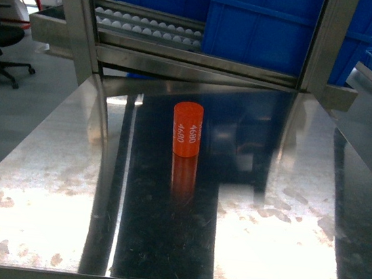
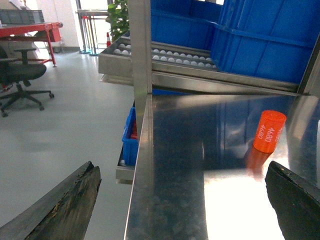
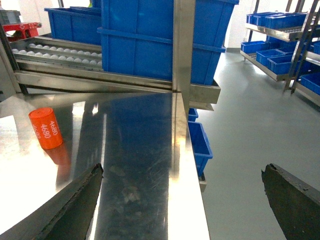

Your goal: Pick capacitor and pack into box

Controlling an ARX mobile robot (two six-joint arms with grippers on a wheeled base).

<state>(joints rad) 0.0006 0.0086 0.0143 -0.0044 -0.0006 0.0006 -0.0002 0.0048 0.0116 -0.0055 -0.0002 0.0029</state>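
On the shiny steel desk (image 1: 50, 186) the small orange cylindrical capacitor (image 1: 187, 129) stands upright near the middle, well ahead of both spread, empty hands, right of the left hand (image 2: 180, 200) and left of the right hand (image 3: 182, 200), neither clearly nearer.

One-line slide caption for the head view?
Orange capacitor marked 4680 stands upright on the reflective steel table, blue bins behind; no gripper in view.
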